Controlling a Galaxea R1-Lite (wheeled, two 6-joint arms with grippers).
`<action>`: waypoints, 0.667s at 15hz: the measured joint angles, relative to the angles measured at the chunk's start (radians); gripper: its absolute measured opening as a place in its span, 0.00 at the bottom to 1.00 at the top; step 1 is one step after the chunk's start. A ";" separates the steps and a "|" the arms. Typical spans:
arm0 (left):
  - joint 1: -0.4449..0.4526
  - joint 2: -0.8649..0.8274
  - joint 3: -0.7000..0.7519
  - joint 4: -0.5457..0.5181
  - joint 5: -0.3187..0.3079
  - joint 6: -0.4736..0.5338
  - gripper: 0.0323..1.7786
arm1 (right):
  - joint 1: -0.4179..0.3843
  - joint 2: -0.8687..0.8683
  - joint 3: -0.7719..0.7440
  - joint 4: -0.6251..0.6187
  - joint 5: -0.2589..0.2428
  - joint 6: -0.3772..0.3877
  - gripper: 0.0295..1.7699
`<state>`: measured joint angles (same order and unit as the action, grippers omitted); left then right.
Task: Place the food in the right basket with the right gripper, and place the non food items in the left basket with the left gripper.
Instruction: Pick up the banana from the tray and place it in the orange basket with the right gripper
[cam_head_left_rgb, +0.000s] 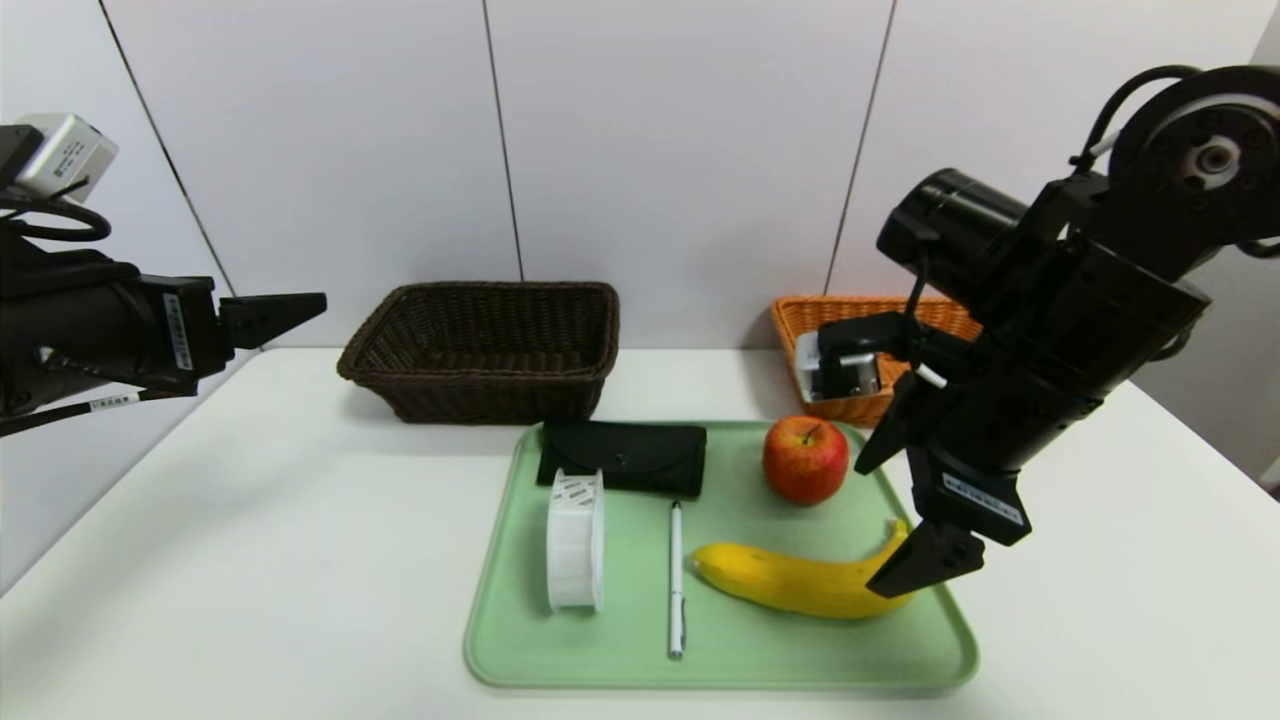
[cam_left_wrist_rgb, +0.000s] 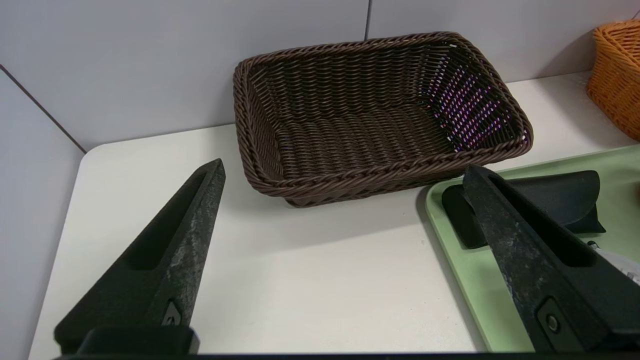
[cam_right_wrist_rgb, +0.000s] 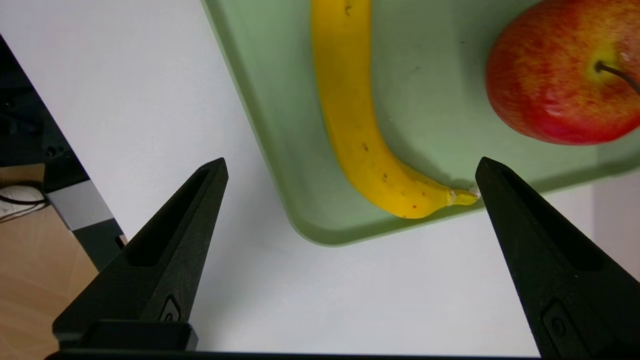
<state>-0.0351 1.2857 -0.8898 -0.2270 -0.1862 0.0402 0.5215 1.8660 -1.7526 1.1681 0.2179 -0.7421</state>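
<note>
While nothing has been sorted from the tray (cam_head_left_rgb: 560, 676) yet, the left gripper (cam_left_wrist_rgb: 346, 164) hangs idle left of the dark basket (cam_head_left_rgb: 480, 378), its fingers apart. The right gripper (cam_head_left_rgb: 866, 530), fingers wide apart too and holding nothing, hovers over the tray's right side, by the banana (cam_head_left_rgb: 790, 585). I'd say the food comes first, probably that banana; the next move wants the gripper centred over it and lowered before closing, then a lift to the orange basket (cam_head_left_rgb: 850, 408)

As for stuff and shape, the dark basket is woven wicker with flaring sides; the spool (cam_head_left_rgb: 575, 545) is smooth white plastic, standing on edge; the pouch (cam_head_left_rgb: 622, 458) is flat, black and flapped; the pen (cam_head_left_rgb: 677, 580) slim and white. The banana curves, smooth-skinned and freckled, and the apple (cam_head_left_rgb: 805, 460) behind it is round, red and glossy
</note>
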 joint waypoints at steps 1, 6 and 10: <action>-0.004 0.001 -0.001 0.000 0.000 0.000 0.95 | 0.011 0.009 0.013 0.000 0.000 0.001 0.97; -0.009 0.001 -0.003 -0.002 0.001 0.000 0.95 | 0.029 -0.017 0.103 -0.006 -0.002 0.002 0.97; -0.011 -0.009 0.010 -0.003 0.000 0.000 0.95 | 0.044 -0.035 0.189 -0.081 -0.060 0.001 0.97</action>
<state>-0.0462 1.2768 -0.8802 -0.2298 -0.1860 0.0398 0.5651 1.8309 -1.5634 1.0868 0.1581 -0.7409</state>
